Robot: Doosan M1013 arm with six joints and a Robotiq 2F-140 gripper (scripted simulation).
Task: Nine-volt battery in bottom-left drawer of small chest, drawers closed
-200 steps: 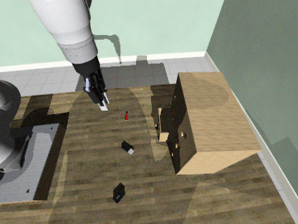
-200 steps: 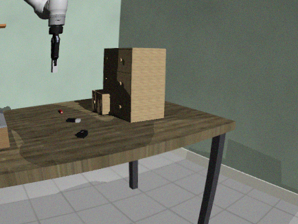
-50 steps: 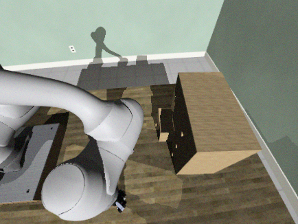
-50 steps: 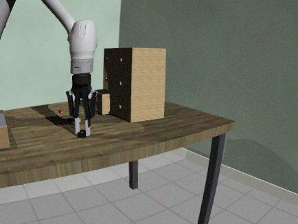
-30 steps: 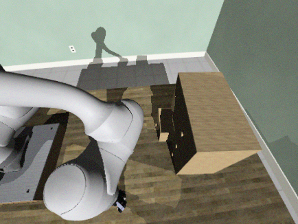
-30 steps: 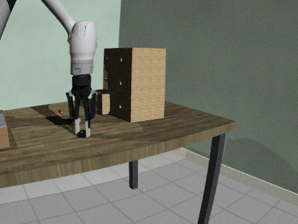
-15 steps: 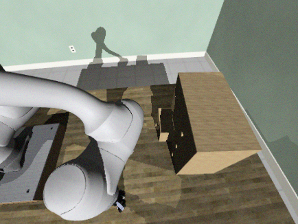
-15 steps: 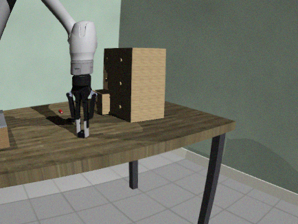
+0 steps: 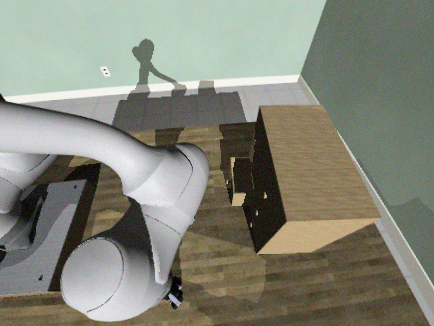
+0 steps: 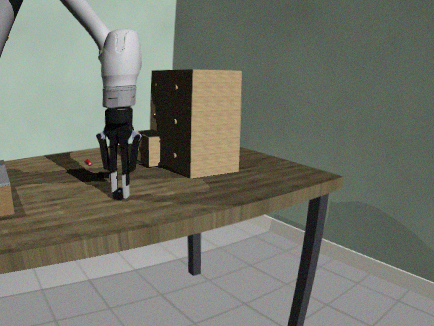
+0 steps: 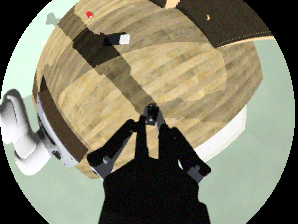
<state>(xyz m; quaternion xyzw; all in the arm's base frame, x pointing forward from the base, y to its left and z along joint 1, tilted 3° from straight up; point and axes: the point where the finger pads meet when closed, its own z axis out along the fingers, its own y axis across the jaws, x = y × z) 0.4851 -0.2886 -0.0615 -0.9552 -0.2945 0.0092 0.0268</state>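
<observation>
Pinching down on a small dark block, the gripper [image 10: 120, 192] stands with its fingers nearly together at the tabletop. The block between the tips looks to be the battery [image 11: 153, 112], dark and small, sitting right on the wood; from the wrist view it shows just past the fingertips. The fingers [image 10: 126, 176] point straight down, and the white arm [image 10: 119, 60] rises above them, then bends away to the upper left.

The table [image 10: 260, 187] is wooden with dark legs. Behind the gripper, a little way off, a small red thing [image 10: 88, 162] lies on the wood. In the wrist view a small white-and-dark item [image 11: 120, 40] also lies farther out on the table; I can't tell what it is.

To the right of the gripper stands the chest [image 10: 215, 120], tall, with a dark front and pale knobs. One drawer [image 10: 150, 148] in its bottom row is pulled out toward the gripper's side. The battery sits well apart from that drawer, out on the open table in front of the chest.
</observation>
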